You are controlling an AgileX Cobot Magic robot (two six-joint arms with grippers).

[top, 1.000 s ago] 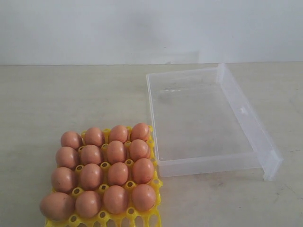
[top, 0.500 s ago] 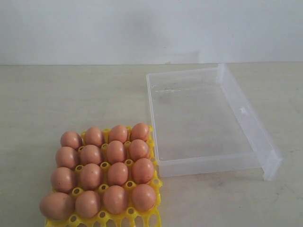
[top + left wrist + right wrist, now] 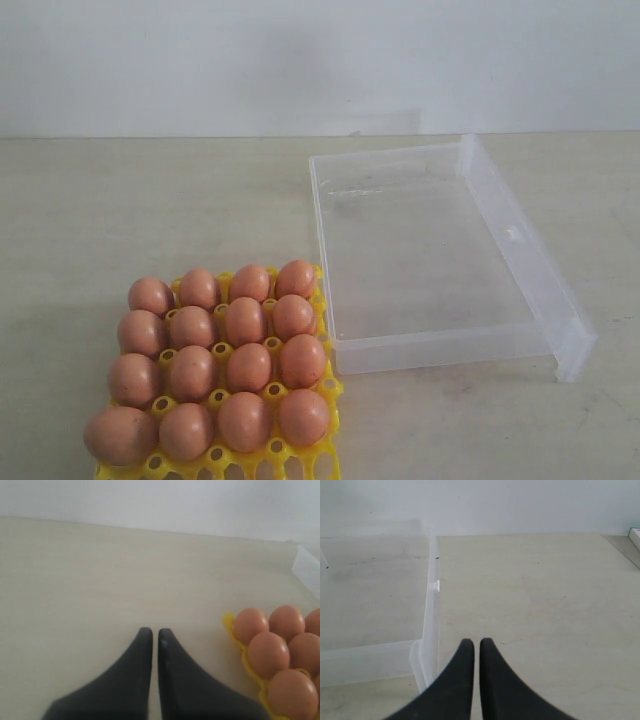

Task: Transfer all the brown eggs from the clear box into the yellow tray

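Note:
Several brown eggs (image 3: 246, 366) fill the cups of the yellow tray (image 3: 325, 385) at the front left of the table. To its right stands the clear box (image 3: 432, 350), with no egg in it. Neither gripper shows in the exterior view. In the left wrist view my left gripper (image 3: 151, 636) is shut with nothing held, over bare table beside the yellow tray (image 3: 231, 626) and its brown eggs (image 3: 268, 654). In the right wrist view my right gripper (image 3: 473, 647) is shut and holds nothing, just outside the clear box (image 3: 431, 615).
The pale table (image 3: 150, 210) runs back to a white wall (image 3: 300, 60). The box's hinged flap (image 3: 530, 262) stands along its right side. A white edge of some object (image 3: 635, 537) shows at the far corner in the right wrist view.

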